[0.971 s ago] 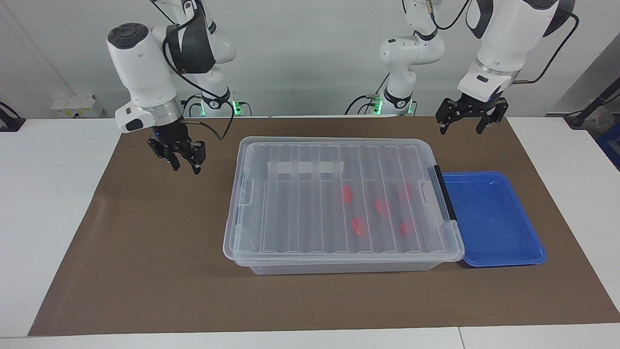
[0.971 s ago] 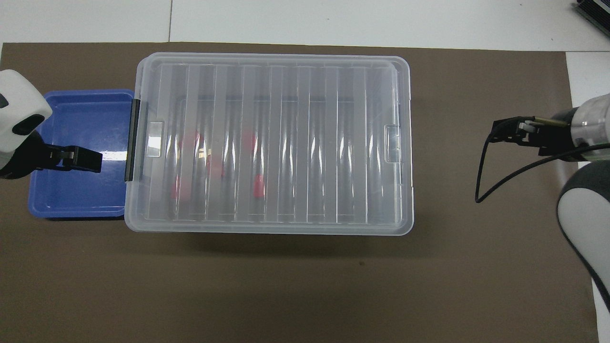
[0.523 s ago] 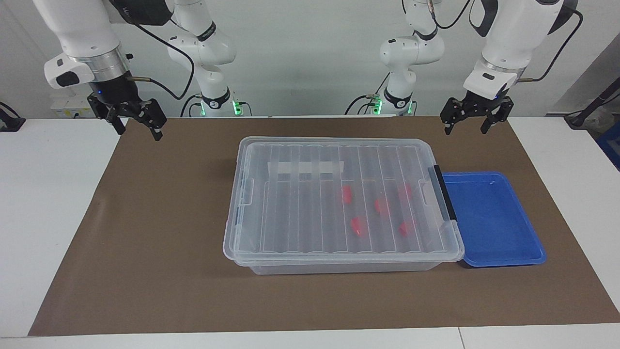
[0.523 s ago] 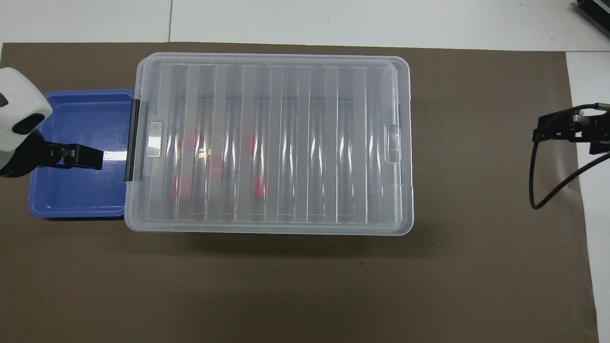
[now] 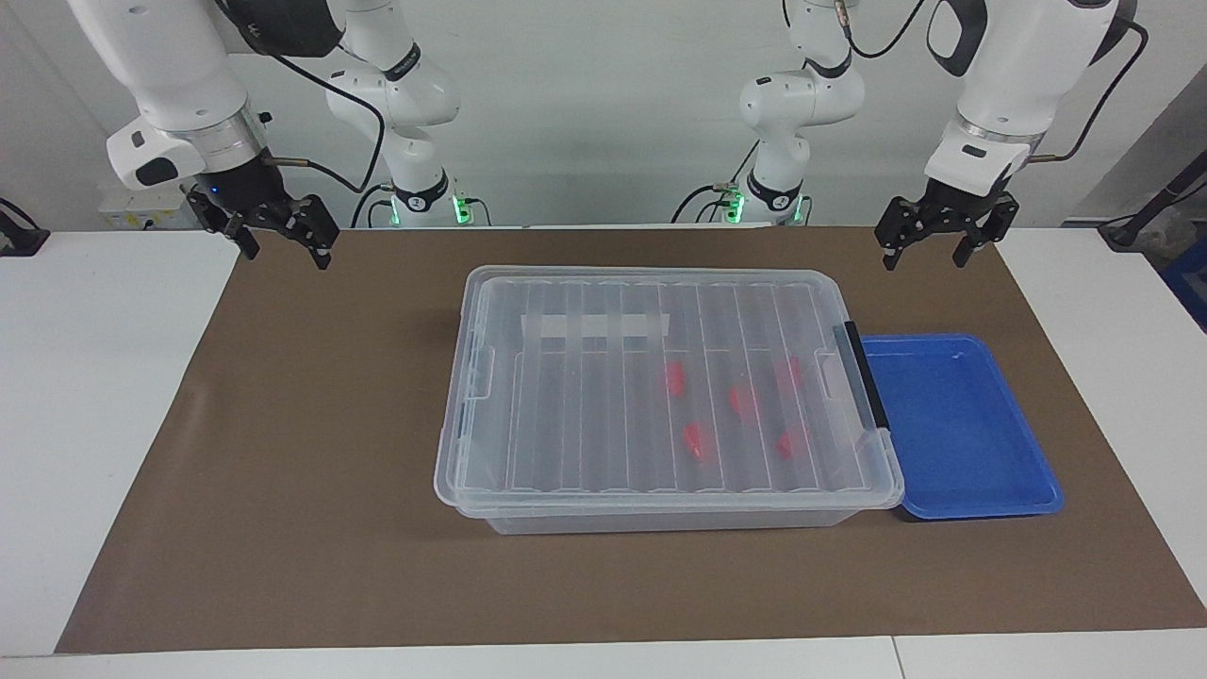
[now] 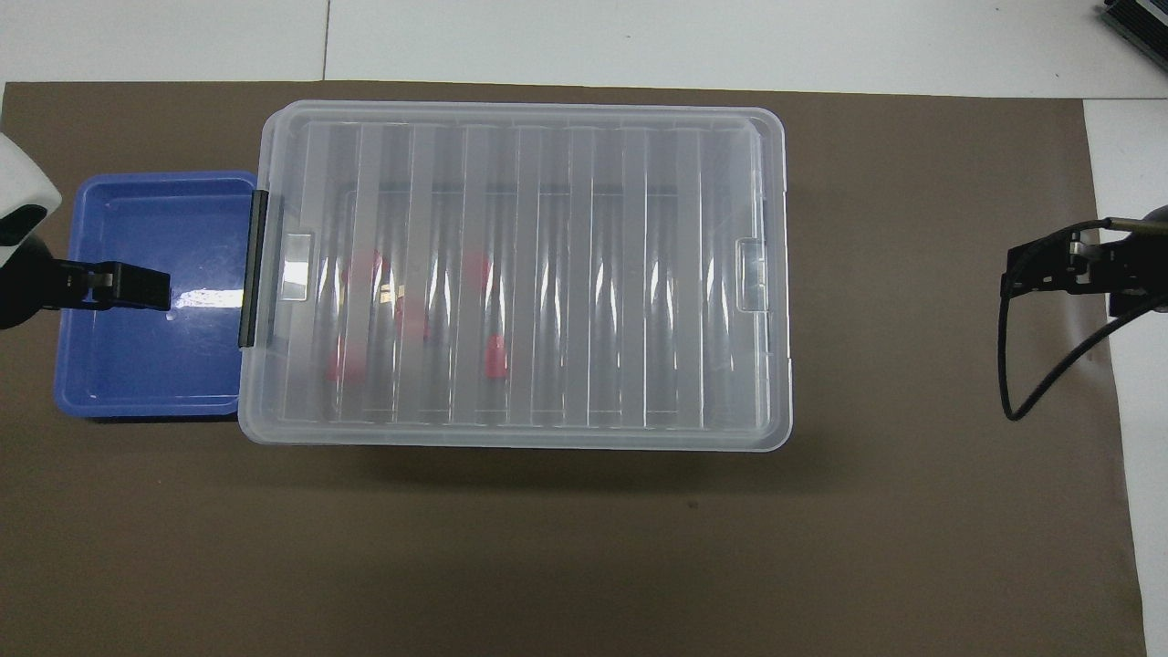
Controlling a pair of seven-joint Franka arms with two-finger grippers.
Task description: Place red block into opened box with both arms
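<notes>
We see the box (image 5: pixel 660 396) lid-on mid-mat, five red blocks (image 5: pixel 696 440) inside toward the left arm's end, blue tray (image 5: pixel 971 471) touching that end. Left gripper (image 5: pixel 940 253) and right gripper (image 5: pixel 283 255) both spread, empty, raised over the mat's opposite ends.
</notes>
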